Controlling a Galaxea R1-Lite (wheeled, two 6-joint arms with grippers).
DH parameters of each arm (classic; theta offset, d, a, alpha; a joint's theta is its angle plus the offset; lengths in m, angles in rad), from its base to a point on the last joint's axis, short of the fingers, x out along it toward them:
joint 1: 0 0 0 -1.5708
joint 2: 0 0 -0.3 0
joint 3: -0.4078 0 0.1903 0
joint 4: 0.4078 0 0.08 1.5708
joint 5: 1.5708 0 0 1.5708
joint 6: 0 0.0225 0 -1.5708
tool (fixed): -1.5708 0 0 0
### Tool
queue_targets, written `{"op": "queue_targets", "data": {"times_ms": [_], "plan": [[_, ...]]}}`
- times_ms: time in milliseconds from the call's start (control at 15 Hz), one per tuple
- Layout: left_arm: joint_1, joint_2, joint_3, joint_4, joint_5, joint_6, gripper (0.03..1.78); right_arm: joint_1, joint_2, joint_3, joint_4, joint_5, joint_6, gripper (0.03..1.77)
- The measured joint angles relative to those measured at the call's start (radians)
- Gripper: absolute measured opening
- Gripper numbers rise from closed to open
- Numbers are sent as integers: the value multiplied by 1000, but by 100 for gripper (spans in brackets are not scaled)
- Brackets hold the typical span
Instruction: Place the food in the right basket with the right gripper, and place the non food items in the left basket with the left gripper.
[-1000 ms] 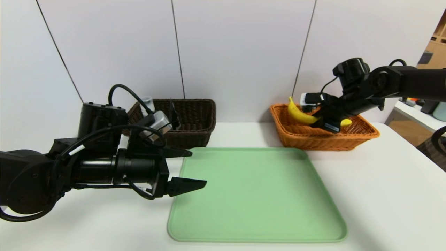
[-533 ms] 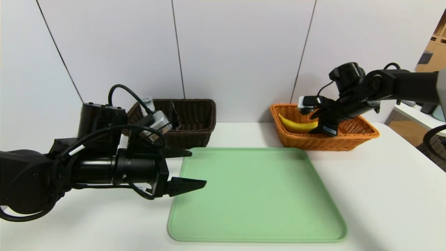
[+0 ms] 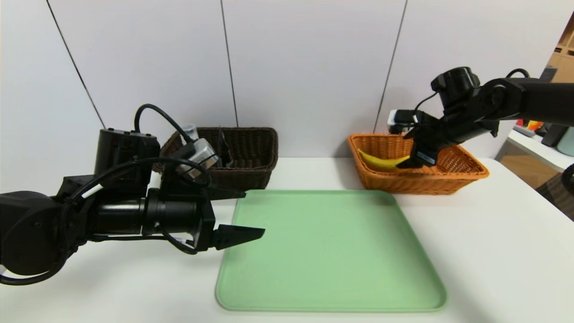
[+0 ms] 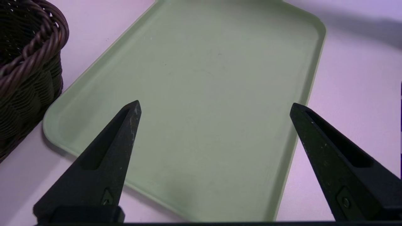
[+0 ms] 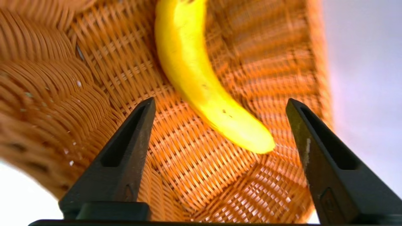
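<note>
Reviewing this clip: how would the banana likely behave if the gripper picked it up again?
The banana would probably hold its curved shape, looking plump and firm. Its smooth skin might slip a little. Lying on the woven floor, it seems more apt to rock than roll.

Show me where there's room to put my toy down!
The green tray is bare between its rims, except the left hand over its left edge. The white table is bare right of the tray. It's crowded at the orange basket: a banana and the right hand.

Head and right-wrist views sharing orange basket [image 3: 417, 184]
</note>
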Motion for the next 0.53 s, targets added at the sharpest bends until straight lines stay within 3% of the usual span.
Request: {"op": "queue_targets", "data": {"times_ms": [267, 533], "plan": [[3, -29, -6, 0, 3, 1, 169, 0, -71, 0, 6, 1, 70, 155], [10, -79, -13, 0, 5, -45, 169, 0, -173, 6, 11, 1, 223, 161]]}}
